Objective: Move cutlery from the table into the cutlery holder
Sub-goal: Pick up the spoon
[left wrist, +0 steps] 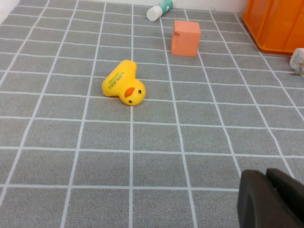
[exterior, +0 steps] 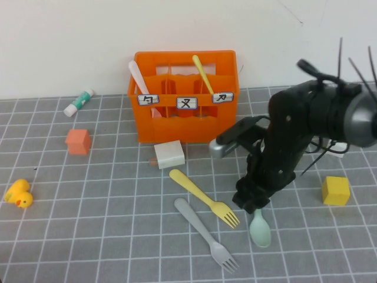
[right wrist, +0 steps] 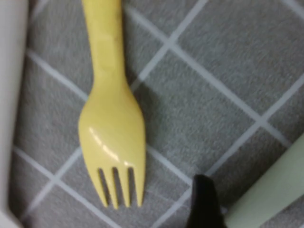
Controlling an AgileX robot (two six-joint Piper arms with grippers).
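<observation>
Black and low, the right tool (exterior: 254, 203) sits on the mint spoon (exterior: 260, 227), whose bowl pokes out at its 6 o'clock. In the right wrist view one dark fingertip (right wrist: 204, 202) lies right beside the spoon's pale handle (right wrist: 266, 190); whether the tool is spread or already pinching it I cannot tell. It probably comes down from above because the spoon lies flat on the table (exterior: 118, 236) and has to be taken across the handle.

At the tool's 9 o'clock, close by, are the tines of the yellow fork (exterior: 204, 197), with the grey fork (exterior: 205, 233) just beyond it at about 8 o'clock. Both lie slanted and loose on the table. The yellow fork's head is the nearest thing that could be nudged during a lift.

At about 11 o'clock stands the orange holder (exterior: 185, 97), against the wall, with a yellow utensil and a pale one already standing in its compartments. A white block (exterior: 169, 154) leans at its front, between the forks and the holder, so a low path there looks blocked; going over the rim seems safer. A yellow cube (exterior: 336, 190) sits at 3 o'clock, well apart.

The left tool (left wrist: 273, 199) shows only as a dark corner in its own wrist view, over bare table on the left side; its state I cannot tell. Near it lie a toy duck (left wrist: 123, 89), an orange cube (left wrist: 185, 38) and a tube (left wrist: 159, 9).
</observation>
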